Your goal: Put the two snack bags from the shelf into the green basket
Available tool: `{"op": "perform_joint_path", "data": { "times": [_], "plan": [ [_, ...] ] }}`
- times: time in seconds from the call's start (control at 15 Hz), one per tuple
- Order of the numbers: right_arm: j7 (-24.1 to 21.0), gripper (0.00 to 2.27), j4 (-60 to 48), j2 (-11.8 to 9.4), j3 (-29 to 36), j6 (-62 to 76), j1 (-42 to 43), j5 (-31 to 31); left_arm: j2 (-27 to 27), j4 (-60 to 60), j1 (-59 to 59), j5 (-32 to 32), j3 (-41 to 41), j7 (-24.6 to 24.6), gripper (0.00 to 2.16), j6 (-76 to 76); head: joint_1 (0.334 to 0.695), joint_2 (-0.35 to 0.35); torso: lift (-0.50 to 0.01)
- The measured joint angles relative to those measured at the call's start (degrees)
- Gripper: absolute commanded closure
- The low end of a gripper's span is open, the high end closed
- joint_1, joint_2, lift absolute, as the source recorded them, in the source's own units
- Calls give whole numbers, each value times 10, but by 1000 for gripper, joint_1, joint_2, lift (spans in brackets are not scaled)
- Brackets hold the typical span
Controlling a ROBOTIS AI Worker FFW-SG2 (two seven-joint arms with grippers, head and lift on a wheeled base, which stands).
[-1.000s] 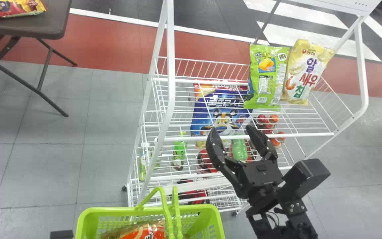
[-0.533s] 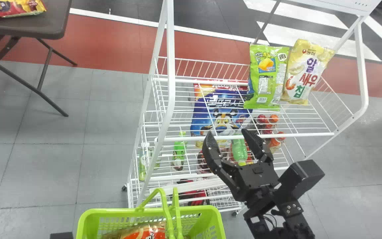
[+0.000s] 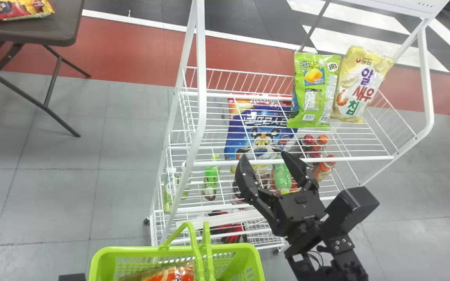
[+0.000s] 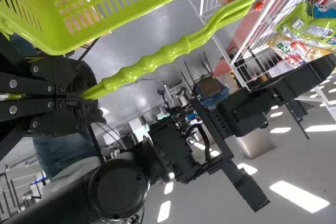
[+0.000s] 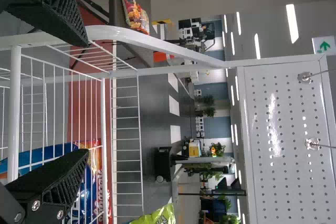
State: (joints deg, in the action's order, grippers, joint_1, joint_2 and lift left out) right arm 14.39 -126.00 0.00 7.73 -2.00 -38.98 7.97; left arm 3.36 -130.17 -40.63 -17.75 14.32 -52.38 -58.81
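On the right part of the rack's top shelf, a green snack bag [image 3: 314, 91] and a yellow snack bag [image 3: 359, 86] stand side by side. My right gripper [image 3: 266, 158] is open in front of the shelf's front rail, lower and left of both bags. In the right wrist view my right gripper [image 5: 79, 98] has its fingers wide apart with nothing between, and a green bag's corner [image 5: 160, 216] shows. The green basket [image 3: 131, 249] holds a snack packet. In the left wrist view my left gripper [image 4: 86, 95] is shut on the handle [image 4: 152, 64] of the green basket [image 4: 105, 27].
The white wire rack [image 3: 199, 78] has side posts and a front rail [image 3: 287, 160] near the right gripper. Lower shelves hold a blue cereal bag [image 3: 262, 132] and several bottles [image 3: 281, 177]. A dark table [image 3: 53, 33] with a red packet stands at the far left.
My right gripper has shifted left and slightly down in the head view, still open. The basket has moved very slightly; the two snack bags on the shelf have stayed put.
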Motion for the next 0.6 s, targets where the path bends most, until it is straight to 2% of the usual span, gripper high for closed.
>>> {"op": "perform_joint_path", "data": {
  "times": [0.6],
  "plan": [
    [11, 97, 1, 0, -1, -6, 5, 5, -1, -1, 1, -1, -3, 0, 2078, -2, 695, -350, -1]
  ]
}}
